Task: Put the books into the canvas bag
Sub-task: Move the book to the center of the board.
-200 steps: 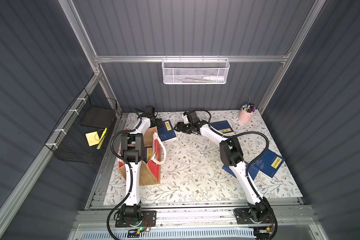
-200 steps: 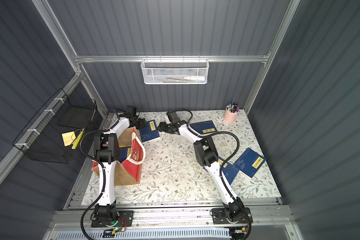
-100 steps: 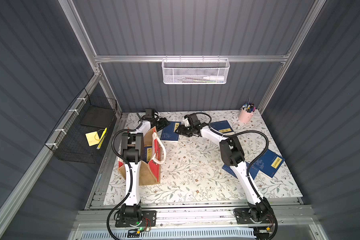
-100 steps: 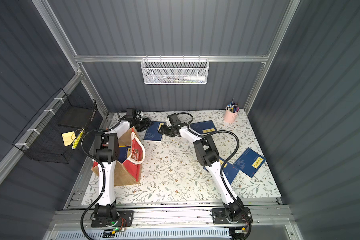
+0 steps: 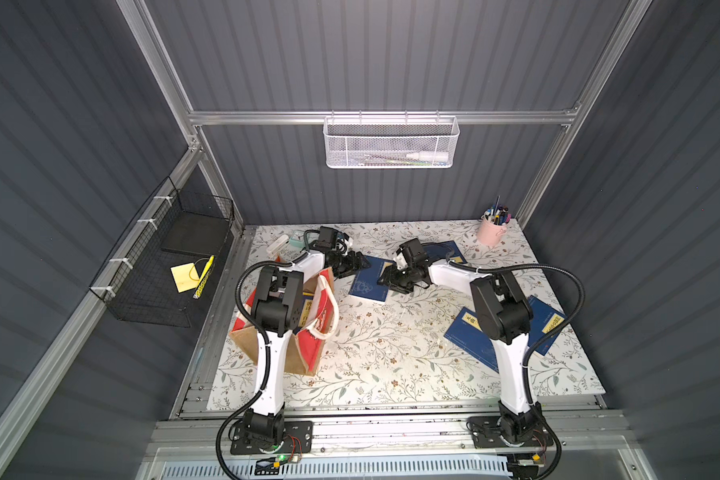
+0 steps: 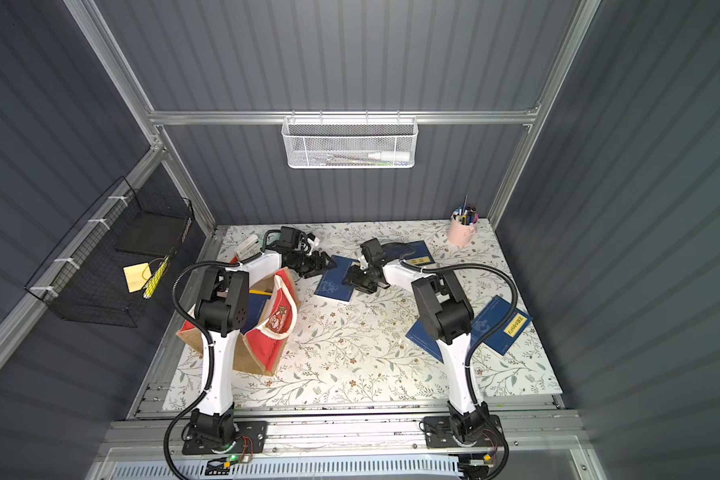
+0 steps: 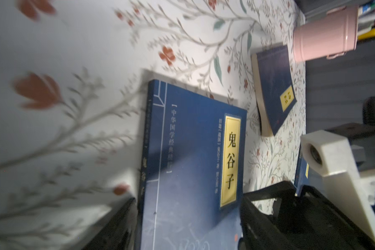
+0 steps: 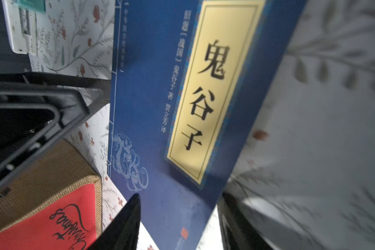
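A navy book with a yellow label (image 5: 366,284) (image 6: 334,284) lies mid-table between my two grippers. My left gripper (image 5: 356,266) (image 7: 188,201) reaches over its far-left end, and the book (image 7: 188,151) only partly fills the gap between the jaws. My right gripper (image 5: 387,282) (image 8: 180,194) straddles its right corner (image 8: 160,86); I cannot tell if it presses. The canvas bag (image 5: 312,345) (image 6: 262,349) stands open at the left, partly behind my left arm, with books (image 5: 306,309) inside. More books lie at the back (image 6: 416,257) and at the right (image 5: 549,324) (image 5: 470,336).
A pink pen cup (image 5: 491,232) stands at the back right corner. A white mesh basket (image 5: 391,143) hangs on the rear wall. A black wire basket (image 5: 171,266) holding a yellow sticky note (image 5: 186,276) hangs on the left wall. Small white and teal items (image 5: 283,243) sit at the back left.
Both grippers and the book between them have shifted right and toward the front, away from the bag. The jaws of both have narrowed around the book.
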`<state>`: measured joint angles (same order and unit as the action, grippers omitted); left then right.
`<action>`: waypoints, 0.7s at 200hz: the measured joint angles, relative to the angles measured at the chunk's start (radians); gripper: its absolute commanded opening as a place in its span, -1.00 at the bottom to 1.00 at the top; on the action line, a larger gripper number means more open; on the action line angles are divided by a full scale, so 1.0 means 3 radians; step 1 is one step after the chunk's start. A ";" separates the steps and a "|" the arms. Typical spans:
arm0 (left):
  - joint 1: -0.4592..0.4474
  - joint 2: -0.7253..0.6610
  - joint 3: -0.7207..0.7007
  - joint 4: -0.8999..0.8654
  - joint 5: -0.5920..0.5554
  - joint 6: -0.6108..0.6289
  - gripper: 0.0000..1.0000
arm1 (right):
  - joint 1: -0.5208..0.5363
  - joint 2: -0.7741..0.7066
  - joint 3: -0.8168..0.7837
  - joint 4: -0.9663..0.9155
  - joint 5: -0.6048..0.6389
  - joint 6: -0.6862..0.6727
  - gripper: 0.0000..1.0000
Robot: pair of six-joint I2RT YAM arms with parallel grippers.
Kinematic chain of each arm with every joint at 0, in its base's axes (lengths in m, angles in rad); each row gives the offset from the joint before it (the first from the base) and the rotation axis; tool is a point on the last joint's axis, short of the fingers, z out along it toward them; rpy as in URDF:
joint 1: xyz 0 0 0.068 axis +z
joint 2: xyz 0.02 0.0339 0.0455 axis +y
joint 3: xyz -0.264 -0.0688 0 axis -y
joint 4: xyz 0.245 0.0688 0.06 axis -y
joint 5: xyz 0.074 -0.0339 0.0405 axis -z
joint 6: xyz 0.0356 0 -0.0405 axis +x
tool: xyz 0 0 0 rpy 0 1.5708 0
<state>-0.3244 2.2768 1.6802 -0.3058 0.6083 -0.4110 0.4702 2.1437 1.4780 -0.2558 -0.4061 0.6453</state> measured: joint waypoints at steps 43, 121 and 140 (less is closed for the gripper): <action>-0.0364 -0.0422 -0.0676 0.0188 -0.0062 -0.0160 0.47 | -0.0050 -0.0599 -0.0791 -0.0126 0.0058 -0.0123 0.16; -0.0609 -0.0712 -0.1279 0.0778 -0.0074 -0.0540 0.42 | -0.0047 -0.1003 -0.1287 -0.0271 0.0106 -0.0216 0.10; -0.0609 -0.0711 -0.1279 0.0781 -0.0052 -0.0543 0.37 | -0.0047 -0.1011 -0.1287 -0.0286 0.0126 -0.0237 0.09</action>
<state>-0.5072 2.0636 1.2964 -0.0715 0.5926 -0.5739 0.4561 1.8404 1.0920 -0.3416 -0.3683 0.5743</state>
